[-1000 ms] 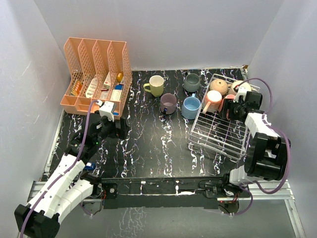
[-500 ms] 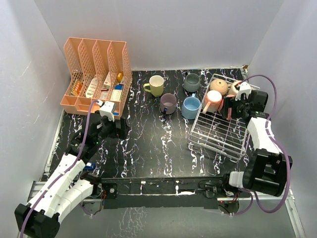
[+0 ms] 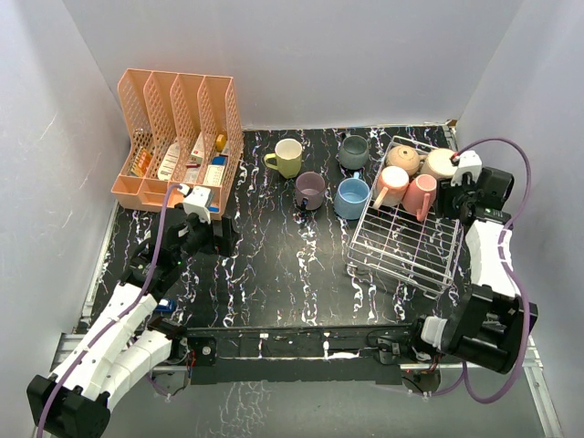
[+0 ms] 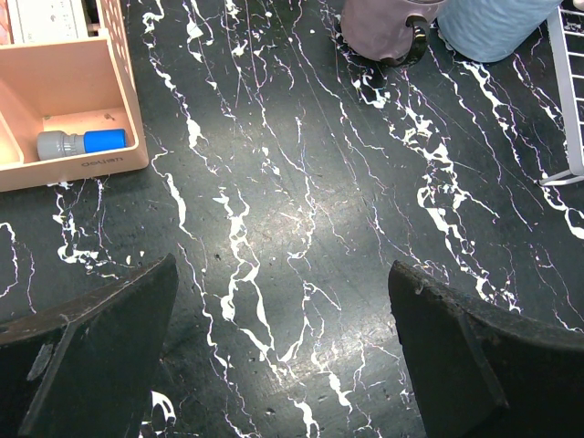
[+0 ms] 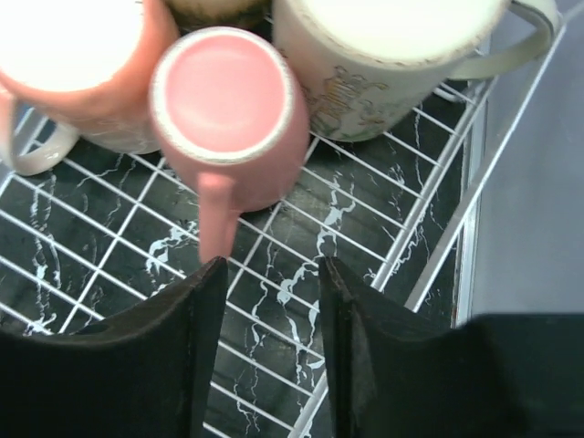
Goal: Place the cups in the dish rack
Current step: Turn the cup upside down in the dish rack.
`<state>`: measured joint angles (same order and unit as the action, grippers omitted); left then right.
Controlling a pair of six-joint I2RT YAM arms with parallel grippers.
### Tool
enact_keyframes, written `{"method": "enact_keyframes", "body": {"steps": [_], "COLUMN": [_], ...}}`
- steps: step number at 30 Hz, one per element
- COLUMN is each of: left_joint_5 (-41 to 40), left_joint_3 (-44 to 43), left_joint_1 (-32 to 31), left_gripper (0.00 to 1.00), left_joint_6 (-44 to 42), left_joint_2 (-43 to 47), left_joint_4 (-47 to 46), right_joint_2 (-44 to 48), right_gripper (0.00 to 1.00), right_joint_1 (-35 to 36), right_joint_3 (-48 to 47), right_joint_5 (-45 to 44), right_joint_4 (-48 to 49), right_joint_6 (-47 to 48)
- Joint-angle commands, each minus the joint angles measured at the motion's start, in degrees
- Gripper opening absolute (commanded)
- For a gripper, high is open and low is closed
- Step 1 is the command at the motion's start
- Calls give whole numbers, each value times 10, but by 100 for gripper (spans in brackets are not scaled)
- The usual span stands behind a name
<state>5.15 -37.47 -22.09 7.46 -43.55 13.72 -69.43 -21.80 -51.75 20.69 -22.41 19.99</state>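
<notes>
The wire dish rack (image 3: 401, 245) stands at the right. In it are a tan cup (image 3: 401, 158), a white cup (image 3: 439, 163), a peach-pink cup (image 3: 392, 185) and a pink cup (image 3: 421, 194). In the right wrist view the pink cup (image 5: 233, 114) stands upside down on the rack wires (image 5: 438, 182), its handle pointing at my left finger. My right gripper (image 5: 271, 274) is closing and empty just behind it, at the rack's right side (image 3: 453, 196). Yellow-green (image 3: 286, 157), grey (image 3: 353, 151), mauve (image 3: 310, 190) and light blue (image 3: 351, 197) cups stand on the table. My left gripper (image 4: 283, 301) is open and empty, high over the table.
A peach slotted organizer (image 3: 178, 137) with small items stands at the back left; its corner shows in the left wrist view (image 4: 64, 100). The mauve cup (image 4: 388, 27) and light blue cup (image 4: 493, 23) lie ahead of the left gripper. White walls enclose the table.
My right gripper has drawn back to the right, away from the pink cup, which now stands uncovered in the rack. The left arm has not moved.
</notes>
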Motion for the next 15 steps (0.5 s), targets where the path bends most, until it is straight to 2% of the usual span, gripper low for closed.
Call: {"method": "enact_keyframes", "body": {"steps": [1,3,5,15], "left_joint_5": [-3,-2,-2,-1], "left_joint_3": [1,0,0,0], "left_joint_1": [1,1,1,1], "left_gripper": [97,97,97,97], "left_joint_6": [-7,-7,-8,-8], "left_joint_2": [8,9,9,5], "left_joint_4": [-3,-4,-4,-4], "right_joint_2": [-32,-50,-67,-84], "right_gripper": [36,20,14,10], "right_joint_1": [-13,-13,-13,2], "right_joint_3": [-30,-30,-28,-8], "right_joint_5": [-33,-32,-19,30], "right_joint_4": [27,32,35,38], "right_joint_6": [17,18,18,1]}}
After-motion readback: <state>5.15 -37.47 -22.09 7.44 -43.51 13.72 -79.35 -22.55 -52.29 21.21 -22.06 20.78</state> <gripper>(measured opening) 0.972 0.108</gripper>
